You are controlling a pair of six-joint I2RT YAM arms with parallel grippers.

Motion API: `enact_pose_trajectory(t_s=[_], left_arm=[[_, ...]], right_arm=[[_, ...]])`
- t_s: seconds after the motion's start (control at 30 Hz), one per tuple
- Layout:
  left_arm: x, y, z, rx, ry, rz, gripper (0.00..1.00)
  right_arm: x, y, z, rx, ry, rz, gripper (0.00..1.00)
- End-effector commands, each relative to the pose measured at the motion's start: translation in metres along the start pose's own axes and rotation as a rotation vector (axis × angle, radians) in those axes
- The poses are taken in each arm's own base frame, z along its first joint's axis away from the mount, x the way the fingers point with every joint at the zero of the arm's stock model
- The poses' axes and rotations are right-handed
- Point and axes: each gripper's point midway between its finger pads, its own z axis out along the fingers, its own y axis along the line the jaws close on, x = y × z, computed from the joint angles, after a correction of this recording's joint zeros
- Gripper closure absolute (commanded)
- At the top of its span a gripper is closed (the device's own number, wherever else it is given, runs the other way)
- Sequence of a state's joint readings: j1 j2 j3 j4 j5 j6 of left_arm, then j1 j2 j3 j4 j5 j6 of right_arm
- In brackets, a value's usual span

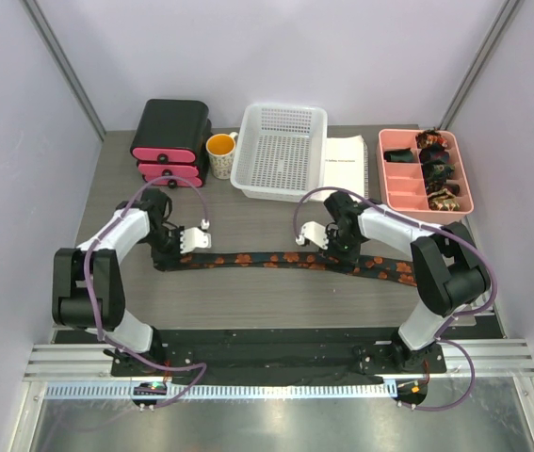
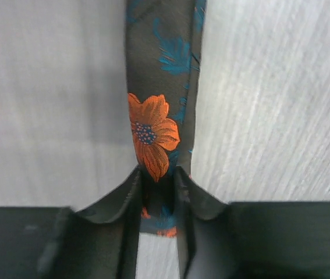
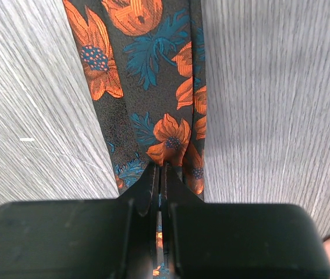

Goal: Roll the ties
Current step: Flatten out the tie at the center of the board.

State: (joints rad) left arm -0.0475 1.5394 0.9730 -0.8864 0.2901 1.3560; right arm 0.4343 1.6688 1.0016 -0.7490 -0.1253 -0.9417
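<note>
One dark tie (image 1: 257,261) with orange flowers and teal leaves lies stretched left to right across the table. My left gripper (image 1: 166,259) is at its narrow left end. In the left wrist view, the left gripper (image 2: 158,174) is slightly open around the narrow strip (image 2: 153,128), which lies in the gap between the fingers (image 2: 131,195). My right gripper (image 1: 335,252) is over the wider part. In the right wrist view, the right gripper (image 3: 163,168) is shut, pinching a fold of the tie (image 3: 147,58). Rolled ties (image 1: 436,169) sit in a pink tray.
Along the back stand a black and pink drawer box (image 1: 170,141), a yellow mug (image 1: 220,155), a white basket (image 1: 281,174), a paper sheet (image 1: 347,162) and the pink divided tray (image 1: 400,179). The tie's wide end (image 1: 400,274) trails off to the right.
</note>
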Motion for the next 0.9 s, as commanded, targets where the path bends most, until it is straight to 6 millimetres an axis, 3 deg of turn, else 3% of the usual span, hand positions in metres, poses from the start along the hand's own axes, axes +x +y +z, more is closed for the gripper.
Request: enact_pose_trajectory(t_s=[0.0,0.07,0.2,0.27,0.43,0.6,0.73,0.87], left_arm=[[0.013,-0.007,0.011,0.044,0.029,0.047,0.69],[0.009,-0.004,0.009,0.031,0.014,0.047,0.52],[0.006,-0.01,0.0,0.049,0.008,0.029,0.38],[0.007,-0.011,-0.006,0.046,0.005,0.004,0.36],[0.034,-0.011,-0.016,0.041,0.003,-0.109,0.37],[0.043,-0.013,-0.008,0.046,-0.002,-0.128,0.53],[0.041,-0.014,-0.001,0.024,-0.021,-0.134,0.69],[0.045,-0.015,0.001,0.002,-0.025,-0.152,0.71]], right_arm=[[0.001,0.001,-0.005,-0.01,0.0,-0.013,0.99],[0.0,0.001,-0.006,-0.011,-0.001,-0.016,0.96],[-0.006,0.002,-0.012,-0.031,-0.017,-0.015,0.57],[-0.013,-0.003,-0.019,-0.021,-0.034,-0.005,0.53],[-0.043,-0.007,-0.041,-0.035,-0.137,0.042,0.52],[-0.084,-0.004,-0.052,-0.082,-0.243,0.103,0.57],[-0.14,-0.007,-0.07,-0.158,-0.391,0.261,0.66],[-0.193,-0.007,-0.073,-0.289,-0.502,0.449,0.76]])
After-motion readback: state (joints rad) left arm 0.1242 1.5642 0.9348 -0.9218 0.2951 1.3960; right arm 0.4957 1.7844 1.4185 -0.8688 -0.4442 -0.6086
